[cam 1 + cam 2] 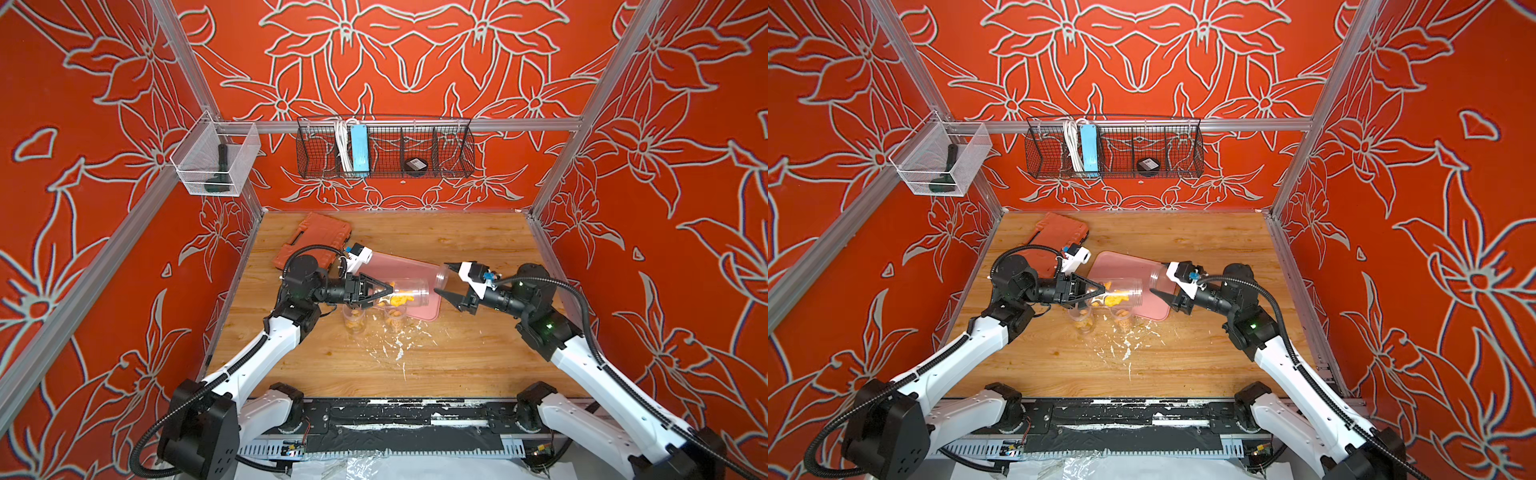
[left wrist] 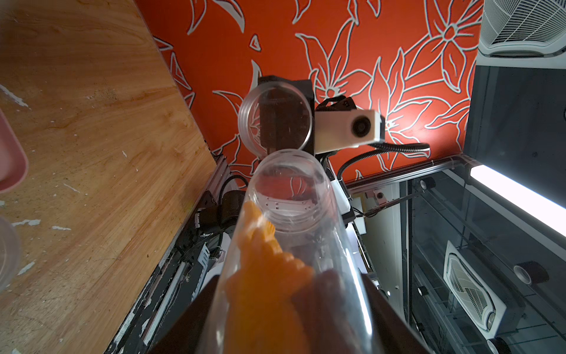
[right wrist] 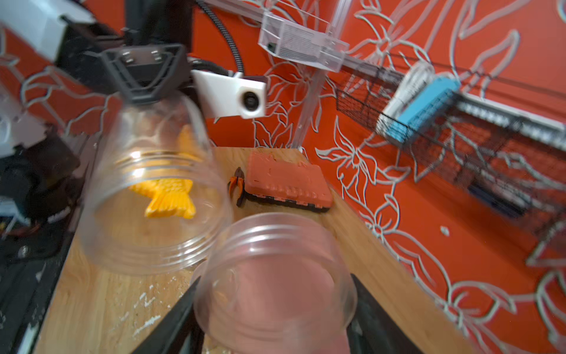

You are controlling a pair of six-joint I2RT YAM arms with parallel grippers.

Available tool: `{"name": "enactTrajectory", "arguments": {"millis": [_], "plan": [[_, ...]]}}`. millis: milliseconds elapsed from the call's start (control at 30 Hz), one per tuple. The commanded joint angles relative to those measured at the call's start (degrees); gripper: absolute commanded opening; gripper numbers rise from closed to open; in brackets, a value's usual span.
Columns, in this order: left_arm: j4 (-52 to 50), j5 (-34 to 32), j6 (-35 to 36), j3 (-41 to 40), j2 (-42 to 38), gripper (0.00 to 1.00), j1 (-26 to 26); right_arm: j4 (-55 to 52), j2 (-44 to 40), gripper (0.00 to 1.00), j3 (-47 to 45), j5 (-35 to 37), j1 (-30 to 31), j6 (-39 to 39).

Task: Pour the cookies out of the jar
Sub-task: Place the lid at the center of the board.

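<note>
Cookies point(image 2: 266, 291) lie inside the sideways jar point(image 2: 291, 196), gripped at its base by the left end effector point(image 1: 390, 291). Right end effector point(image 1: 441, 278) clasps the clear lid point(image 3: 275, 269).

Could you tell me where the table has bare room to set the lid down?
Bare table lies behind the pink tray, up to the back and right walls, and at the front between the white crumbs and the right arm. Crowded: the middle, around the held jar, two cups and toolbox.
</note>
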Motion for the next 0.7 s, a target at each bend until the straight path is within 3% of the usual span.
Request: {"name": "enactTrajectory", "arguments": {"millis": [0, 100, 367, 467, 667], "plan": [[1.5, 1.3, -0.3, 2.5, -0.4, 0.42, 0.2, -8.6, -0.8, 0.2, -0.1, 18.6, -0.1, 20.3], [-1.2, 0.8, 1.9, 3.4, -0.4, 0.42, 0.2, -20.2, -0.1, 0.2, 1.3, 27.7, -0.1, 30.7], [-2.9, -0.3, 4.5, 4.8, 1.7, 0.42, 0.2, -46.1, 12.1, 0.22, 9.3, 41.3, -0.8, 41.4], [-3.8, -0.1, 6.1, 5.7, 3.3, 0.42, 0.4, -50.1, 19.3, 0.22, 11.3, 39.8, -2.8, 43.6], [-10.6, 0.9, 14.4, 9.6, 8.3, 0.41, 1.6, -47.3, 30.0, 0.21, 10.2, 31.0, -7.2, 44.1]]}}
